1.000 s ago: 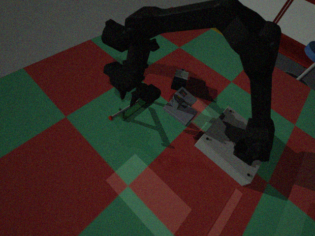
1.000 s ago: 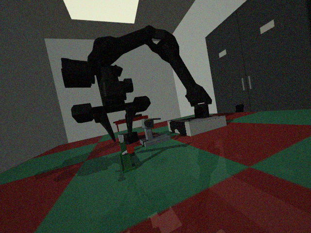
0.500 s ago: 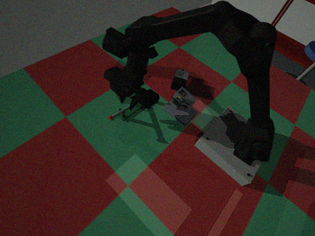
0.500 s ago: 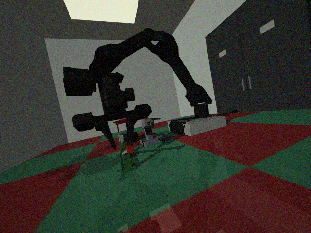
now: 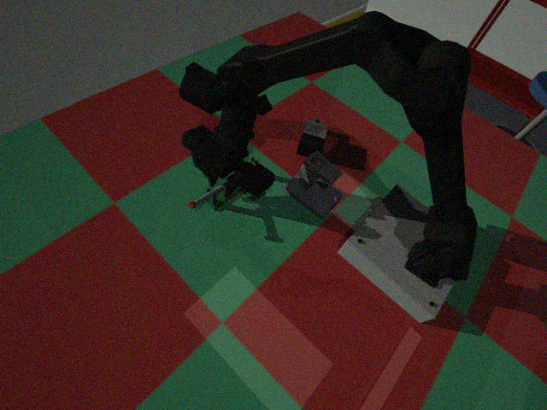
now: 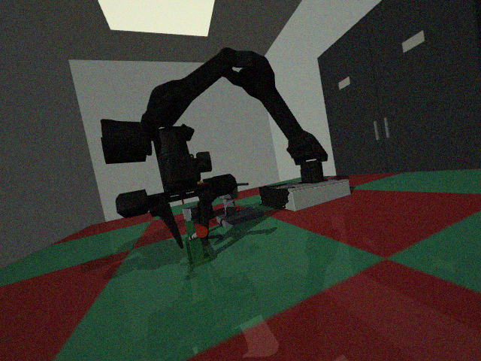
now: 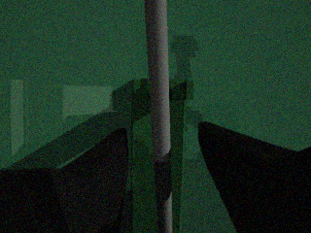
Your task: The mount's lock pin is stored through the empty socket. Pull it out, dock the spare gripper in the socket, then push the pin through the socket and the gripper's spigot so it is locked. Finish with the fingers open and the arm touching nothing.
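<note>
The lock pin (image 5: 208, 194) (image 6: 193, 235) (image 7: 159, 73) is a pale rod with a red head. It lies across a green holder (image 6: 197, 254), out of the socket; its head is outside the wrist view. My gripper (image 5: 219, 189) (image 6: 194, 244) (image 7: 162, 133) is partly open, its fingers low on either side of the pin, with a gap to each side in the wrist view. The grey mount (image 5: 313, 199) (image 6: 243, 218) stands towards the arm's base; its socket is hard to make out in the dim light. A grey-topped dark block (image 5: 315, 127) behind the mount may be the spare gripper.
The arm's pale base plate (image 5: 379, 269) (image 6: 320, 195) is beyond the mount. Dark shadows of the arm fall over the holder and mount. A blue object (image 5: 538, 88) and a red-framed white structure are at the right edge of the top view.
</note>
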Robot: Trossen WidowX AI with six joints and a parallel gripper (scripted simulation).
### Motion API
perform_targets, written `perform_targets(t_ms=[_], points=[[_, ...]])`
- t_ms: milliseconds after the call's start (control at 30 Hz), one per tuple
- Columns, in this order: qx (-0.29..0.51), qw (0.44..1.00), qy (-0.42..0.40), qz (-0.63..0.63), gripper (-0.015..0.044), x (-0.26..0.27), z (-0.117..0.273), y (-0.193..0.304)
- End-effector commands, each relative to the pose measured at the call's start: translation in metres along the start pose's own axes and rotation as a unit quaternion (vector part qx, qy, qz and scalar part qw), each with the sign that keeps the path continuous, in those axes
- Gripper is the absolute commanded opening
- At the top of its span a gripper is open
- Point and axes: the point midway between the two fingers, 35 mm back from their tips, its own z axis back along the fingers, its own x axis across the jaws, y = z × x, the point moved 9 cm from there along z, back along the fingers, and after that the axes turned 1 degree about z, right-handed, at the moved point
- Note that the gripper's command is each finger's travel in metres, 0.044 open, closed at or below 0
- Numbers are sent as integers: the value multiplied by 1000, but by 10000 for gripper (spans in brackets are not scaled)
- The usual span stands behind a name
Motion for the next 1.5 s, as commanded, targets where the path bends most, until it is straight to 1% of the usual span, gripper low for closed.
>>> perform_targets(t_ms=[0,233,433,533,767,1000,1467], points=[[-1,1000,-3,-1,180,1,-8,2],[-1,1000,-3,-1,180,1,-11,3],[-1,1000,-3,-1,23,1,-11,3],[-1,1000,-3,-1,3,1,-11,3],[-1,1000,-3,-1,0,1,-10,3],[0,1000,-3,-1,0,1,1,0],[4,1000,-30,-10,0,6,14,-4]])
